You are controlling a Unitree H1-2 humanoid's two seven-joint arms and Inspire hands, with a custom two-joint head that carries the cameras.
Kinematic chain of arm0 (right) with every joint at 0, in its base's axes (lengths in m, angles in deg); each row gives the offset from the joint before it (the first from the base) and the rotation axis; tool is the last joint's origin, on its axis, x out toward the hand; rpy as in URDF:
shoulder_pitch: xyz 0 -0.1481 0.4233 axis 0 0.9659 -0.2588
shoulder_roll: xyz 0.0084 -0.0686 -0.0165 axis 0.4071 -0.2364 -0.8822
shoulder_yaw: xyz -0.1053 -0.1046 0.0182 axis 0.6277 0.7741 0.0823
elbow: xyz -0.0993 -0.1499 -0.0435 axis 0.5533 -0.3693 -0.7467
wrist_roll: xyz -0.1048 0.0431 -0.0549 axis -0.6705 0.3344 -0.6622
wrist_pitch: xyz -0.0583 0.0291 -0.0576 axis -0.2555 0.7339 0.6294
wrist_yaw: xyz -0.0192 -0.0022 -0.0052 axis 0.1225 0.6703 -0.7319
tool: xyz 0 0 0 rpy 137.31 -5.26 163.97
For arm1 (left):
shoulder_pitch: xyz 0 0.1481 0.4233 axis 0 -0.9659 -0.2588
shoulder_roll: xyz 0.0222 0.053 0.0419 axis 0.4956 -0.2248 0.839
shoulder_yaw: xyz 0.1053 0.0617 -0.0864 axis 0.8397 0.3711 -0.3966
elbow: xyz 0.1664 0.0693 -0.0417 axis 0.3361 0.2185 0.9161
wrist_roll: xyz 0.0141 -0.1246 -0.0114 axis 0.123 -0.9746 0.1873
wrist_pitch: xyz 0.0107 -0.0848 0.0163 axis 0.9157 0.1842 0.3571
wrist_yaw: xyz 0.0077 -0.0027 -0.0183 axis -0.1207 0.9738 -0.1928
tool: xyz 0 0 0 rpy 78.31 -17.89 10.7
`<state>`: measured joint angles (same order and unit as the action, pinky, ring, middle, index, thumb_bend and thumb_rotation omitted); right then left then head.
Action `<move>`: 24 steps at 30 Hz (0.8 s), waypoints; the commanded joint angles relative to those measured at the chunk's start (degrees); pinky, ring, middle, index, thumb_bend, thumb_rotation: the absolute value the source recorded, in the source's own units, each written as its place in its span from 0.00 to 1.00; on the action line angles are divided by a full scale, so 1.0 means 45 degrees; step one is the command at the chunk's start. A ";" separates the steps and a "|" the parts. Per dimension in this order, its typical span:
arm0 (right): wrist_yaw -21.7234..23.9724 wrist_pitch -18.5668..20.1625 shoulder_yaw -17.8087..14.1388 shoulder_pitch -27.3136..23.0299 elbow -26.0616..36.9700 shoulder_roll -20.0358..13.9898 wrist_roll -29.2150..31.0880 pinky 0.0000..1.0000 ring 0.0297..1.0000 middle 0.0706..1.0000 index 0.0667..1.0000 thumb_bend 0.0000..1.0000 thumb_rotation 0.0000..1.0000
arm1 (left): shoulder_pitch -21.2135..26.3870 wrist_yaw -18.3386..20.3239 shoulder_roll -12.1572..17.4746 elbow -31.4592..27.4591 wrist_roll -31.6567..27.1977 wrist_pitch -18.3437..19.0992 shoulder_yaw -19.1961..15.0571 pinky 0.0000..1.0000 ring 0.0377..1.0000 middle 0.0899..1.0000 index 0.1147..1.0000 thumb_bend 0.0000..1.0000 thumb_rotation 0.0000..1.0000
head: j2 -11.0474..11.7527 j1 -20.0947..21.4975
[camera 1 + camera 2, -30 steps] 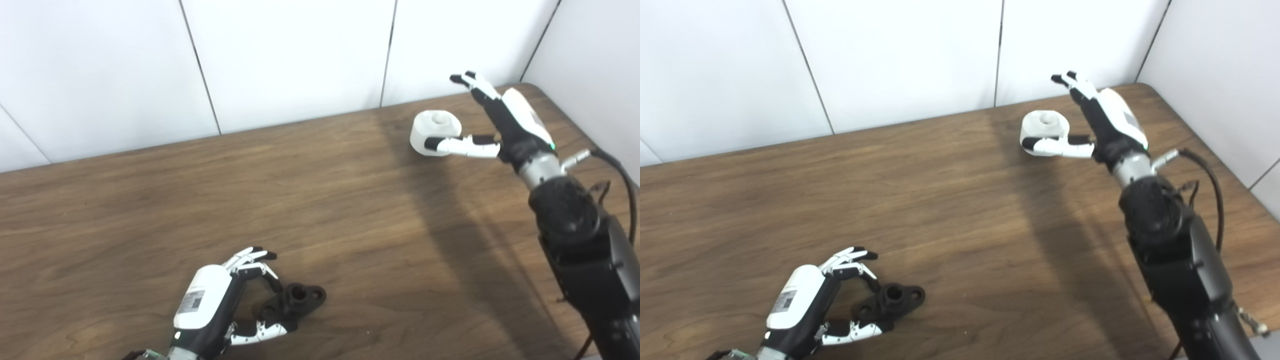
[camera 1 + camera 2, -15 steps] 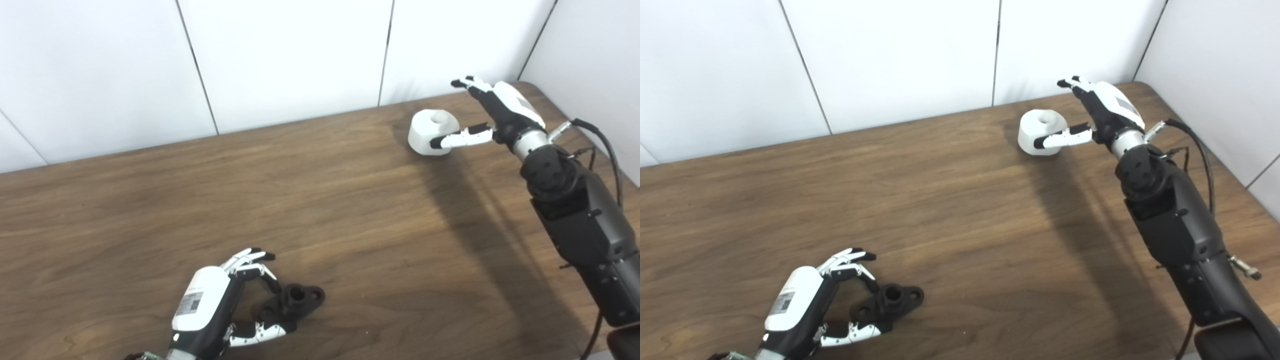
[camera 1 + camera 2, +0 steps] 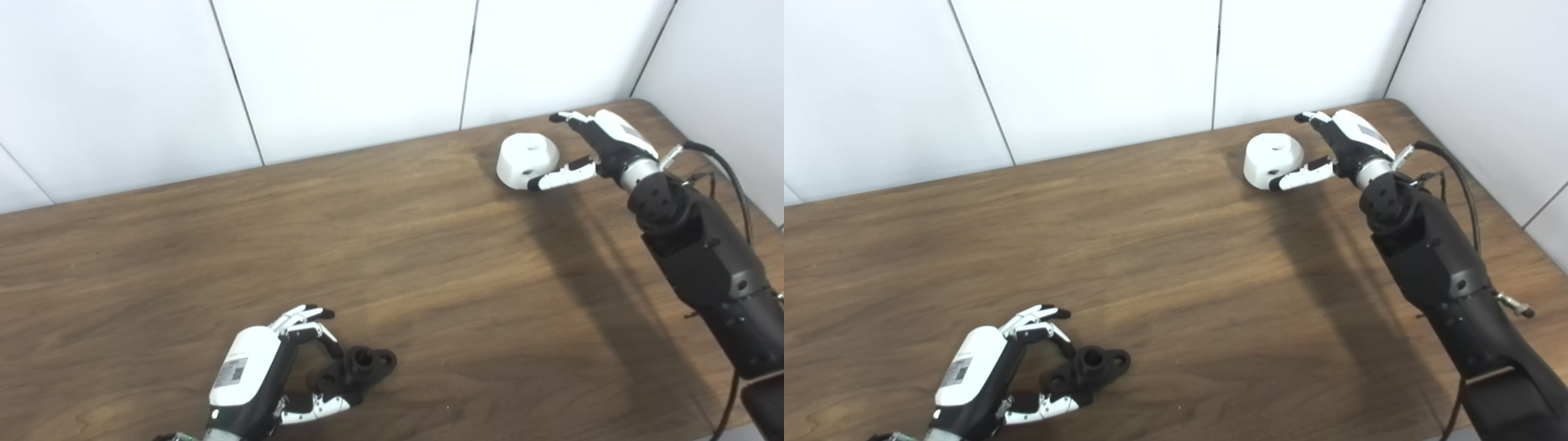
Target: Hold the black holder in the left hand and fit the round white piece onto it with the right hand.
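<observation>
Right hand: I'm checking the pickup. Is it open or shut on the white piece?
Open. The right hand has fingers spread beside the round white piece, which sits on the table.

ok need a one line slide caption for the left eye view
Open right hand at the round white piece; left hand closed on the black holder.

The dark brown wood-grain surface (image 3: 392, 245) runs up against white wall panels. A round white plastic piece with a hole in its top (image 3: 527, 160) sits near its far right corner, and a black plastic holder with a raised central socket (image 3: 361, 369) lies close to the near left edge, well apart.
</observation>
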<state>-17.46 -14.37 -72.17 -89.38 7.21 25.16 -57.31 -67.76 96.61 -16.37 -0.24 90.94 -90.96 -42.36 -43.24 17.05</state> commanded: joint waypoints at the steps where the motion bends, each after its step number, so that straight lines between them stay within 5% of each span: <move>1: -0.0177 0.0048 -0.0130 -0.0756 0.0056 -0.0250 -0.0138 1.00 1.00 0.94 0.86 0.85 0.40 | -0.0437 0.0606 0.0130 0.0124 0.0144 0.0520 0.0104 0.76 0.87 0.79 0.42 0.51 0.05 | -0.0098 0.0147; 24: -0.0714 -0.0026 -0.0083 -0.1326 -0.0702 0.0419 -0.0050 0.93 0.97 0.91 0.78 0.78 0.29 | -0.0430 0.0764 0.0136 -0.0060 0.0064 0.0748 0.0112 0.77 0.87 0.79 0.42 0.51 0.05 | -0.0247 0.0189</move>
<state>-19.24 -12.73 -72.03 -92.32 2.89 28.29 -57.40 -68.13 96.99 -16.37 -1.15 90.88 -89.98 -42.29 -44.30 17.84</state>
